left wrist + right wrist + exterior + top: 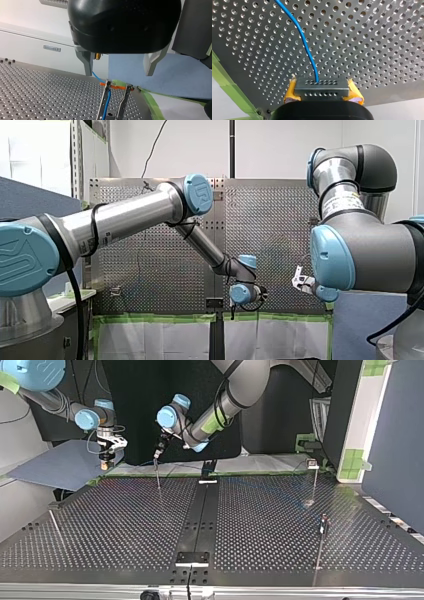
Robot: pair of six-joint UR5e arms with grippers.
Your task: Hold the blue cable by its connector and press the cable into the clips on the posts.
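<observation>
In the right wrist view my right gripper is shut on a grey connector, its yellow pads on both sides. The blue cable leaves the connector and runs away over the perforated table. In the left wrist view my left gripper hangs open, its metal fingers spread above a thin post with an orange and green clip. The cable runs down along that post. In the top view my left gripper is over that post, and my right gripper is at the far left edge.
More thin posts stand at the top view's right and left. A black rail runs down the table's middle. Green tape lines the edge, with a blue-grey sheet beyond it.
</observation>
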